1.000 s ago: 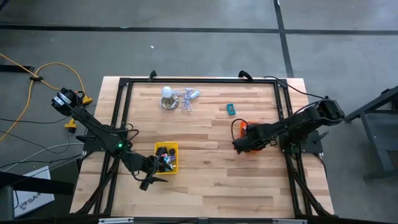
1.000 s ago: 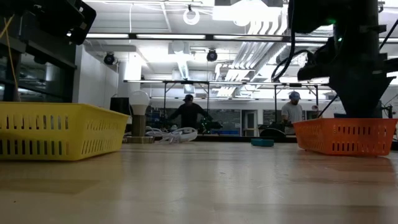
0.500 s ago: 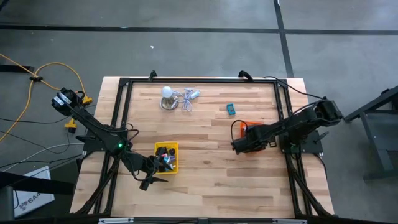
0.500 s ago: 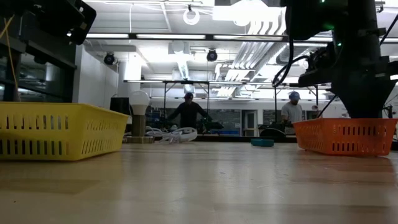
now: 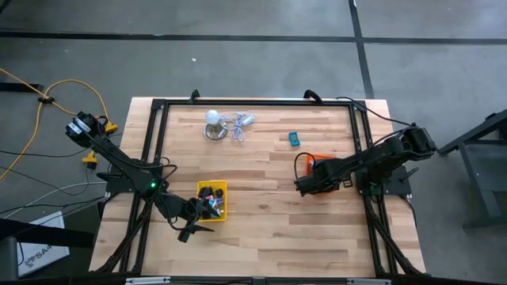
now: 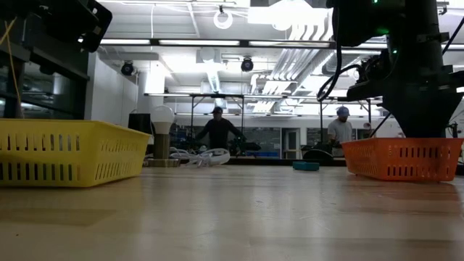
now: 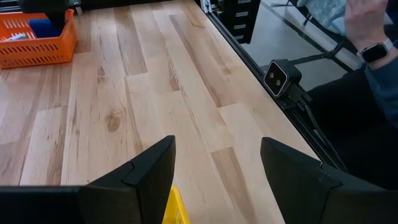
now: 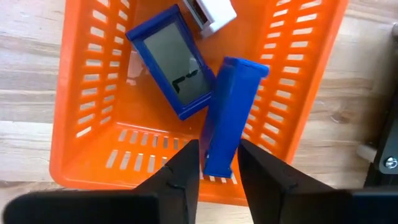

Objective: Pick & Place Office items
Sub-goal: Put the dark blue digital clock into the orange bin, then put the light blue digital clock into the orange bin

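My right gripper [image 8: 217,168] hangs over the orange tray [image 8: 84,93], opening around a blue block [image 8: 227,106]. In that tray lie a blue item with a grey screen [image 8: 174,65] and a white block [image 8: 211,12]. From above, the right gripper [image 5: 305,184] sits at the orange tray's [image 5: 321,161] near-left part. My left gripper [image 7: 214,174] is open at the yellow tray's [image 5: 212,201] near edge; that tray holds several small dark, red and blue items. A teal item [image 5: 294,139] lies on the table. My right gripper has its two fingers just apart on either side of the blue block at the block's near end [image 8: 219,155], coming from above and pointing down into the orange tray. The block stands tilted, its free end [image 8: 244,67] inside the tray. Whether that end touches the tray floor, I cannot tell.
A white dome-shaped lamp [image 5: 212,120] with a pale cord [image 5: 238,127] stands near the table's far edge. A black frame [image 5: 158,158] runs around the table. A person's hand with a watch [image 7: 373,37] shows beyond the table's near edge, by the low camera [image 7: 283,78].
My right arm has sunk a little over the orange tray and shifted slightly toward the table's left, then kept still. The left arm has not moved.
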Motion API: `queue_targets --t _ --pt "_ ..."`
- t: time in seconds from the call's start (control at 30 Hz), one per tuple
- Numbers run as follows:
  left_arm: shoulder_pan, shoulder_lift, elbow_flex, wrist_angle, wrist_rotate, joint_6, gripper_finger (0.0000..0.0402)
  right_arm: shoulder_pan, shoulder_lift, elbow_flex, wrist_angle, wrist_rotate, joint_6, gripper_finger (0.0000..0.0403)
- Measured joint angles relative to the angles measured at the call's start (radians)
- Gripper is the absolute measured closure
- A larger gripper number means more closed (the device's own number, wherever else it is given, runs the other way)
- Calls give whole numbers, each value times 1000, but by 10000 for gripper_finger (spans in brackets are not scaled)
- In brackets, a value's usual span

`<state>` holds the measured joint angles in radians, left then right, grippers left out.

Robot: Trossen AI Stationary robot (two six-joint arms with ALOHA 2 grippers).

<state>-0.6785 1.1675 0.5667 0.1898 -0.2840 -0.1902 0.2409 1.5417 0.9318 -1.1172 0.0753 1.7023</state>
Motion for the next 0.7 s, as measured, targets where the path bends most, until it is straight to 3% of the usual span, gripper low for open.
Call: queue_targets --t 0.2,0.47,0.7 --pt "0 0 0 0 0 0 172 0 0 0 0 0 2 291" --pt "0 0 0 0 0 0 172 0 -1 0 0 29 -3 293" --pt "0 0 0 0 0 0 172 -23 -78 0 -4 76 -29 294"
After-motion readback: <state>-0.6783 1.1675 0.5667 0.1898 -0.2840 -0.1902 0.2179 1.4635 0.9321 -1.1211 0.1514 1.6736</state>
